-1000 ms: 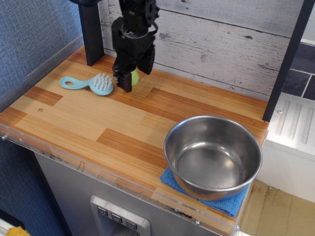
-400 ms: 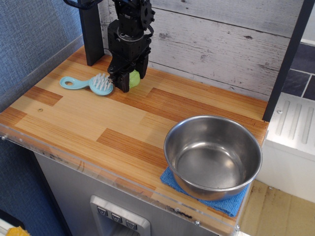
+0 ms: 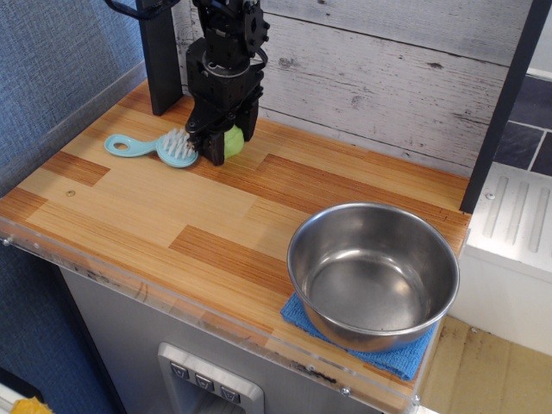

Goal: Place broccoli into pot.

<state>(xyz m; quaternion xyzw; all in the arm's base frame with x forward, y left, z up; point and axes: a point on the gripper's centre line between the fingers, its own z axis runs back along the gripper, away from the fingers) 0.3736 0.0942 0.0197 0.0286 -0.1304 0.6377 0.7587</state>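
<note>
**Jaws closed in on the broccoli at the back of the table**

From where I stood, the gripper (image 3: 221,147) had dropped lower over the last second and its two dark fingers had drawn together. A second earlier they straddled the broccoli (image 3: 231,141) with room to spare; at this moment they pressed against its sides, so I judged the jaws to be closed on the toy, though the near finger hid much of the contact. The broccoli sat low at the back left of the wooden table (image 3: 172,216), seemingly not yet lifted, just beside the bristles of the light-blue brush (image 3: 159,147), which had not shifted.

The pot (image 3: 373,272) stood well apart at the front right corner, resting on a blue cloth (image 3: 405,360), and held nothing.

To my eye the grasp was just being made, and the lift and the carry across to the pot were all yet to come. The brush lay close enough that a sloppy lift might drag it along.
</note>
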